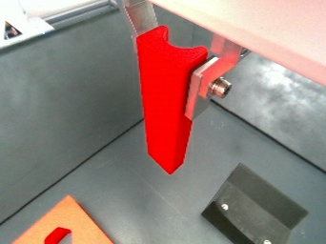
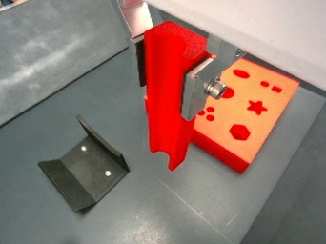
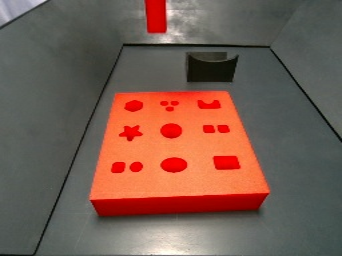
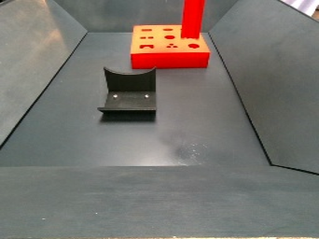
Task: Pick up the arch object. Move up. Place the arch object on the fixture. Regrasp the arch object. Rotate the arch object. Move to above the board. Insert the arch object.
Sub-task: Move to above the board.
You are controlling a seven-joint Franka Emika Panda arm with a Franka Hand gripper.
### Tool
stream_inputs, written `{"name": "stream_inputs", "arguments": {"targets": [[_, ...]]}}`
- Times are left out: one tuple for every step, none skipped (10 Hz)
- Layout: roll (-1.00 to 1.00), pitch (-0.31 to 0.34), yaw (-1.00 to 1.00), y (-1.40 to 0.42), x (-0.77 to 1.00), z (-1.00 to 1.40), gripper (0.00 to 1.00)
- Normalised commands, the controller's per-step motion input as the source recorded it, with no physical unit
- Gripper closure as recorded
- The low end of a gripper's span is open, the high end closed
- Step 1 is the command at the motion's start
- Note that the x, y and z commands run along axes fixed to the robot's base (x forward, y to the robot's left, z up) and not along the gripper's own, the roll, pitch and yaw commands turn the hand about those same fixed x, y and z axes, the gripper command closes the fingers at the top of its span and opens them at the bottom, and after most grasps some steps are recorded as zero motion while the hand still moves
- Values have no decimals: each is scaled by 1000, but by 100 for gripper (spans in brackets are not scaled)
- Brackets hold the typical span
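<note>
The gripper (image 2: 201,84) is pinching the arch object (image 2: 167,95), its silver plates pressed against the bar's flat sides near the upper part. The bar hangs upright, its lower end well clear of the grey surface (image 4: 174,131). In a side view only the bar's lower end shows at the top edge of the frame (image 3: 155,13), beyond the fixture (image 3: 211,66); in another side view it rises out of the upper right of the frame (image 4: 193,21), in front of the board (image 4: 170,47).

The fixture sits alone on the surface, apart from the board (image 3: 177,150), and nothing rests in it now — so the bar looks lifted and due to go into the board next.

The bar reads as rigid, light moulded plastic — stiff, unlikely to flex or break, but smooth-faced, so it could pivot or slip between the pads. Its long flat faces are the sensible hold, near mid-length for balance, leaving the arch end free for insertion.
</note>
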Motion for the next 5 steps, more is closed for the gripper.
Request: {"name": "stream_inputs", "arguments": {"targets": [[27, 88, 29, -71, 35, 654, 100], [7, 82, 29, -42, 19, 376, 100], [1, 81, 29, -35, 17, 272, 100], [-171, 340, -34, -1000, 125, 220, 100], [-172, 333, -34, -1000, 128, 207, 100]]}}
